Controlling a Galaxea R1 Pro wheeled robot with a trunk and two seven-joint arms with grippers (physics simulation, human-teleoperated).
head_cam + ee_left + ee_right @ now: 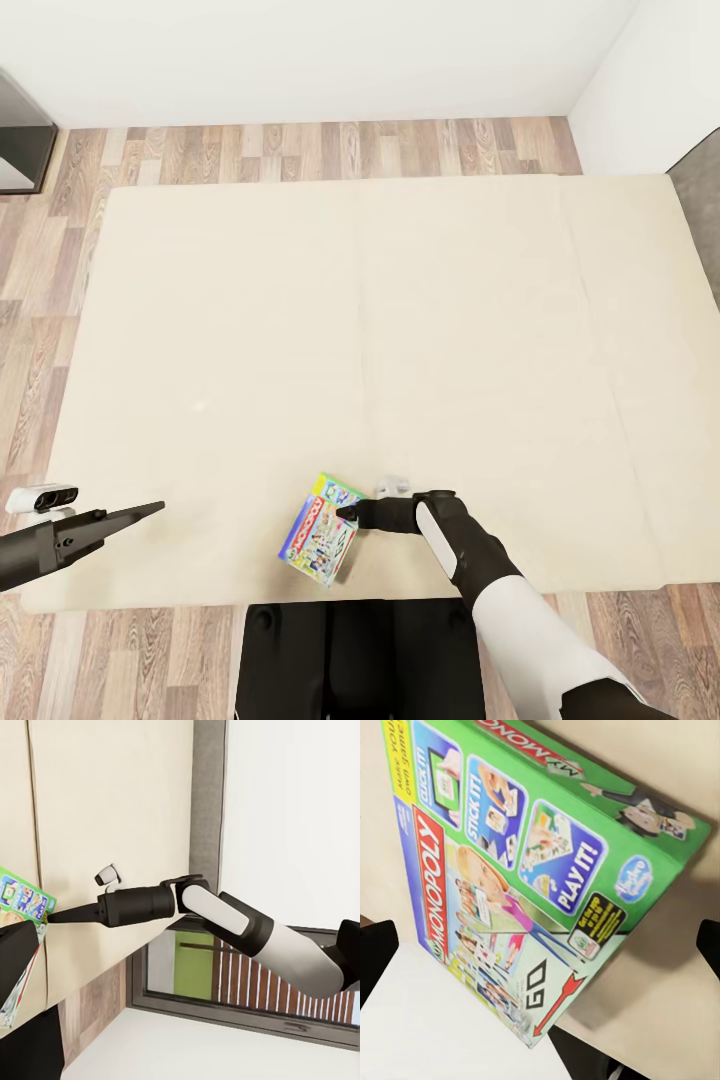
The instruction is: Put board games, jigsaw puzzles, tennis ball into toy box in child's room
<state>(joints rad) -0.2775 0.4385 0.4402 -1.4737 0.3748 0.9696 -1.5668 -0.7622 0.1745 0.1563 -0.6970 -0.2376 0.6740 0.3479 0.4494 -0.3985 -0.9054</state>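
Mattress (pixel 400 330) fills most of the head view, beige and wide, with wood floor (pixel 300 150) around it. Near the edge closest to the robot lies one board game (pixel 322 528), a green-white box with a red band and the word MONOPOLY printed on it. It is tilted up on one side, turned at a slant to the mattress edge.

The right claw (pixel 348 514) reaches in from the box's right side, its dark tip over the box's far right part. In the right wrist view the game box (pixel 525 870) sits directly ahead of that claw and close, between two dark finger ends at the picture's edges, so the claw is spread wide and not pinching the box.

The left claw (pixel 150 510) hangs over the mattress edge, well apart from the box and to its left. Its tip looks like one thin point, but whether it is pressed together I cannot tell.
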